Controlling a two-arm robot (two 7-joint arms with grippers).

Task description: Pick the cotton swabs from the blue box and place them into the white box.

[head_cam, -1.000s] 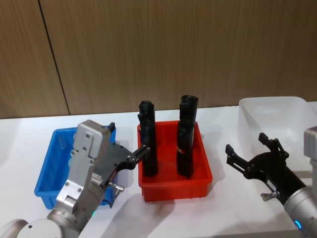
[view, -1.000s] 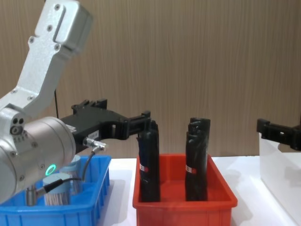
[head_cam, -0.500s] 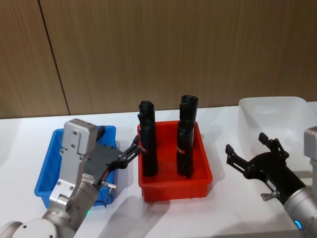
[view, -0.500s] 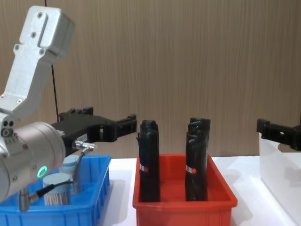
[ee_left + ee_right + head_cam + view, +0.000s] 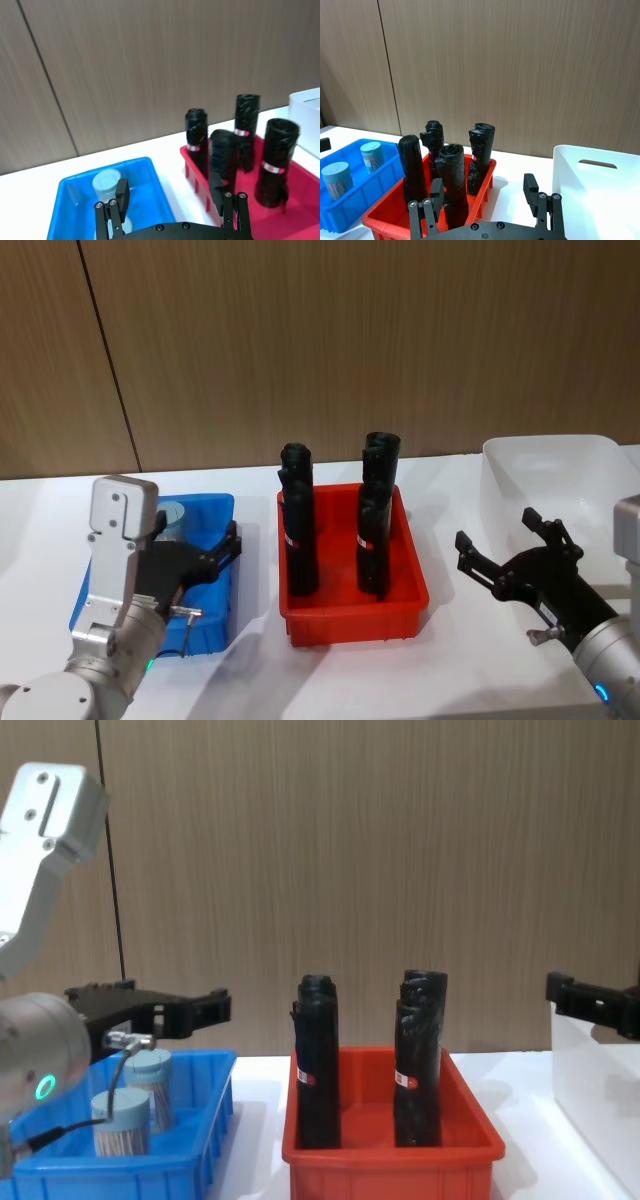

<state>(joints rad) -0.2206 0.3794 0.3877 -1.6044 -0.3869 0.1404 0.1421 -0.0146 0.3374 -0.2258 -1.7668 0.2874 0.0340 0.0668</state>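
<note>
- Over the blue box (image 5: 214, 504), the left gripper (image 5: 169, 181) holds its 2 black fingers (image 5: 122, 196) wide apart with nothing between them; the chest view puts it higher than the jar lids.
- Below it, the cotton swabs (image 5: 121, 1122) are 2 clear jars with pale blue lids, both upright inside the blue box, 1 just behind the other (image 5: 152, 1086) and close beside it.
- From the left wrist view, 1 jar (image 5: 106, 182) shows past the gripper's fingers, near the box's far wall.
- At the robot's right, the right gripper (image 5: 484, 191) also has its fingers spread, empty, above the white table (image 5: 450, 640), near the white box (image 5: 552, 446) on its left side.
- Nothing can be seen inside the white box, whose slot handle shows near the rim in the right wrist view.
- Between the 2 boxes sits a red bin (image 5: 350, 622) with 4 tall black rolls (image 5: 300, 540) standing upright in it, each with a red-and-white label.
- Behind the table runs a brown wood-panel wall (image 5: 350, 340).
</note>
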